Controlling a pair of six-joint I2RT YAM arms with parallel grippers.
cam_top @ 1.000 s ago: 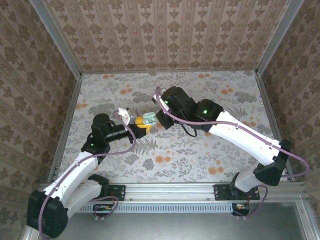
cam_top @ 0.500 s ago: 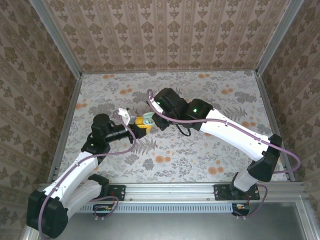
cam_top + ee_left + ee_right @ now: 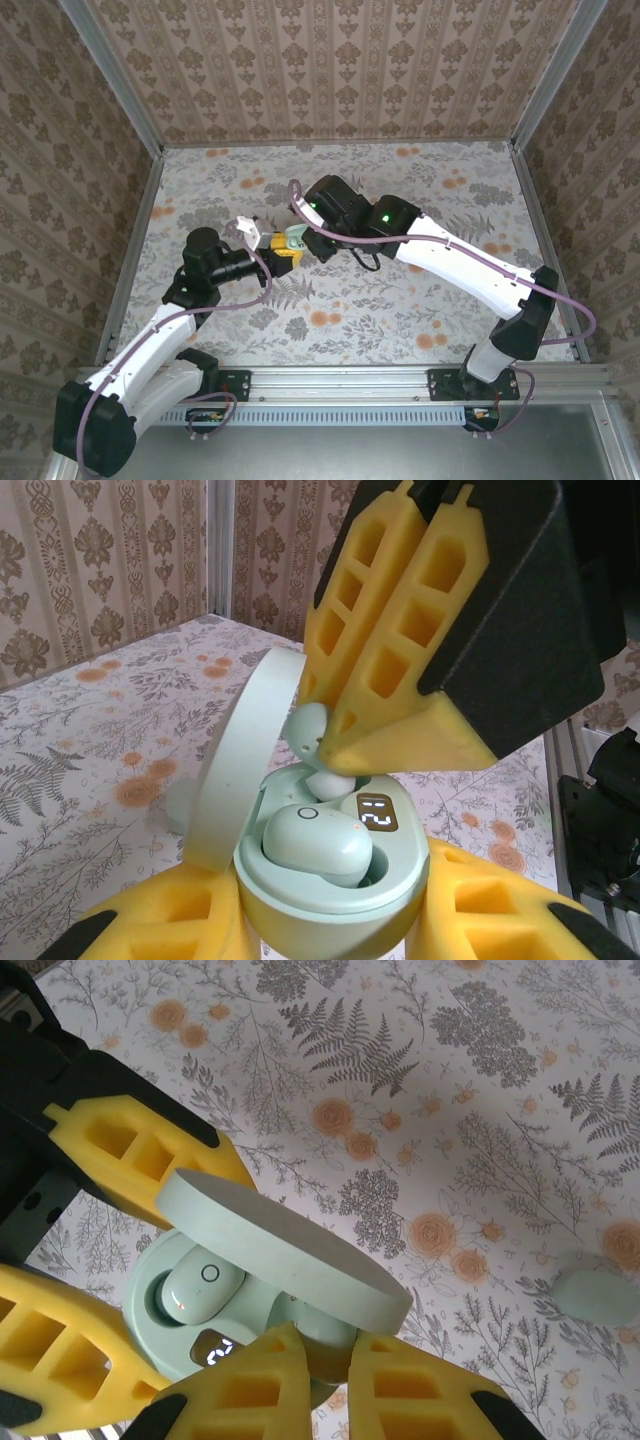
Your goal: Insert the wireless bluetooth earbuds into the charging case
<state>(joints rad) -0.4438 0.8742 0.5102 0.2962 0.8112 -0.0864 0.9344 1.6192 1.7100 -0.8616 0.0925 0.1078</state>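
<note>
While the round mint-green plastic charging case [image 3: 335, 890] sits low in the centre of the left wrist view, its lid [image 3: 240, 760] tipped open to the left, one pale green earbud [image 3: 315, 842] already lies in the near socket beside the lit display. Over the last second the yellow-fingered right gripper [image 3: 328, 1348] has slid leftwards in the overhead view. It now pinches the second pale green earbud [image 3: 310, 730] with its lower end at the mouth of the far socket. The yellow-fingered left gripper [image 3: 330, 925] clamps the case from both sides above the floral table [image 3: 100, 740]. Probably only the final press and release remain.
</note>
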